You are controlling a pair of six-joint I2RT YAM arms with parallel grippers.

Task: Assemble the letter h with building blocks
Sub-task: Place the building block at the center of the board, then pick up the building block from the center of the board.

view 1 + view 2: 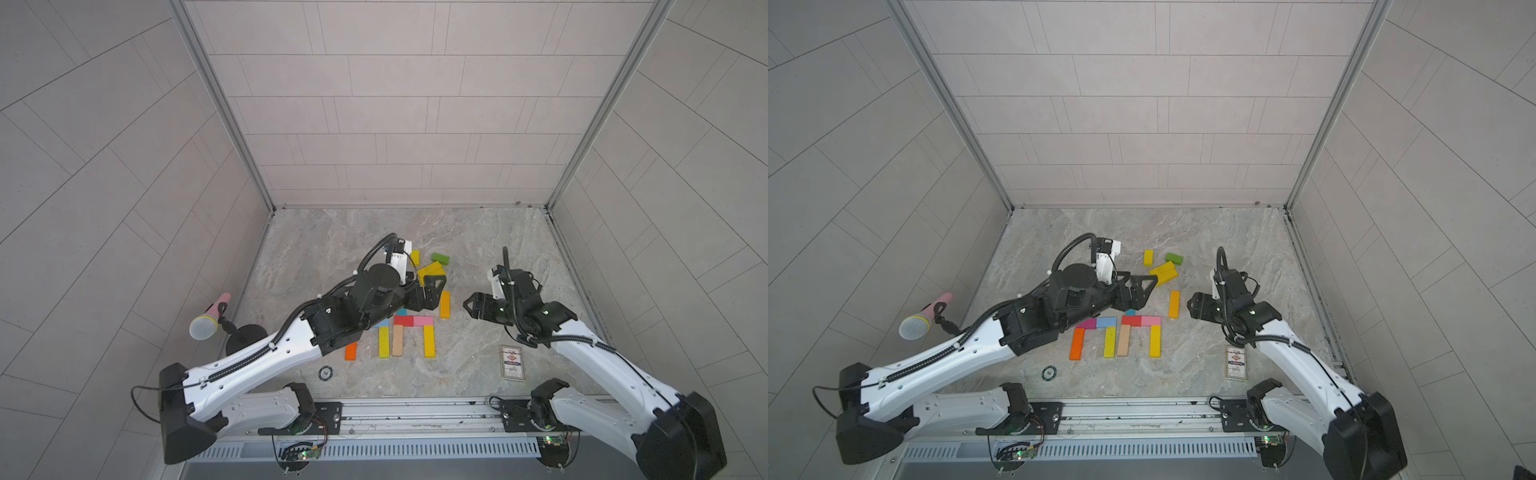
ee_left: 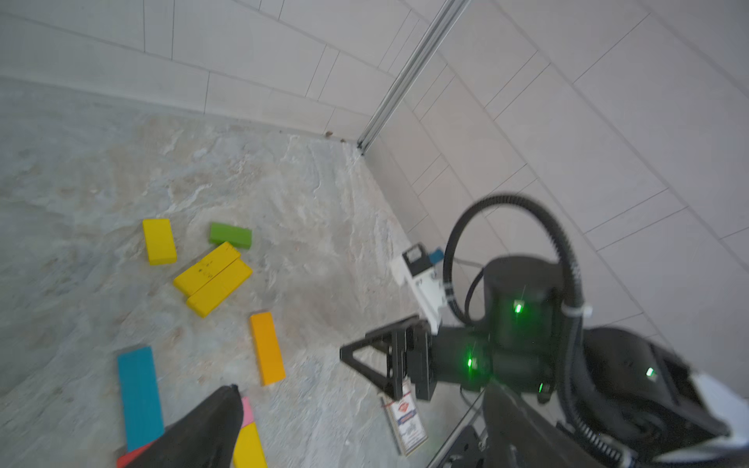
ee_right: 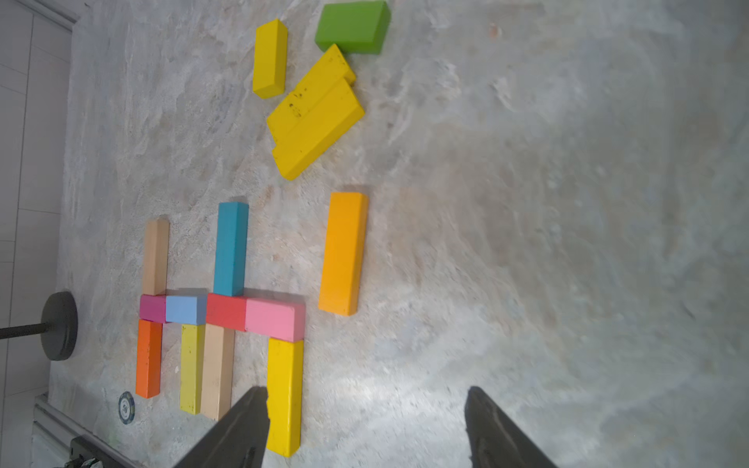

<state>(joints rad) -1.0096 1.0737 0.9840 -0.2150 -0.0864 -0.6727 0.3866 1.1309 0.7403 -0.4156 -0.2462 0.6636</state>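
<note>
The marbled grey table (image 1: 478, 249) carries coloured blocks (image 1: 1131, 321) laid flat and touching in its near middle, an amber block (image 1: 1174, 304) just right of them, and yellow blocks (image 1: 1163, 273) and a green block (image 1: 1174, 259) farther back. A card box (image 1: 1236, 362) lies near right, a round chip (image 1: 1049, 372) near left.

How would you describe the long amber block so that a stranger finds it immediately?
On the marbled table, find the joined coloured blocks near the front. Past their pink end lies the amber block. It is long, touches no other block, and is more orange than the yellow ones.
</note>
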